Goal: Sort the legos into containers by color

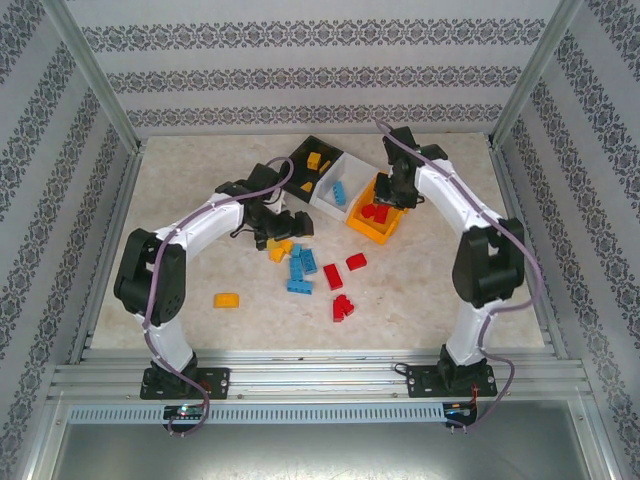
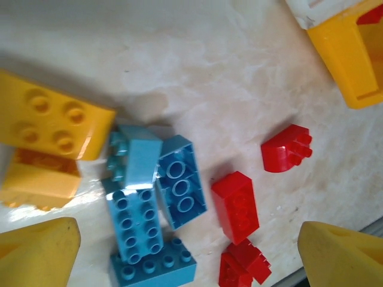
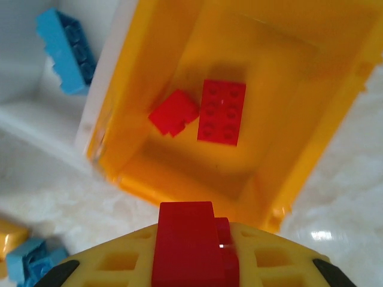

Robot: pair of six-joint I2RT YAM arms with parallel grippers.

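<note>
Lower centre, the right gripper [image 3: 191,263] pinches a small red studded plastic brick [image 3: 182,236] over the orange plastic bin [image 3: 323,113], likely needing only release, while the left gripper [image 2: 185,254] hangs spread above blue plastic bricks [image 2: 140,209].

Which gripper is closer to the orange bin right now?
Right. The right gripper hangs over the orange bin, shut on a red brick. The left gripper is open above the loose blue bricks, apart from that bin.
</note>
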